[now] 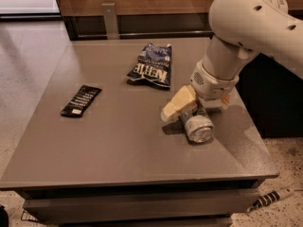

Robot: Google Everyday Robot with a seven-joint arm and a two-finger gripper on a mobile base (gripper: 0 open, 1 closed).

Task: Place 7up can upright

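tool (196, 109) low over sideways 7up can (198, 126), frame centre-right on table (118, 145) | grip: cannot tell | tilt slowly onto silver end

Grey table (118, 145), 7up can (198, 126) on its side, blue chip bag (150, 66), black packet (81, 100), pincer (196, 109) over the can's far end.

Moderate, even indoor light came from above. The gripper (195, 109) hung low over the far end of the lying 7up can (198, 126) and cast a soft dark shadow on the table (118, 145) just left of and beneath it. The can's silver end, in front of the claw, caught a dull highlight, the floor (28, 56) far to the claw's left showed pale glare, and the area to the claw's right was dark.
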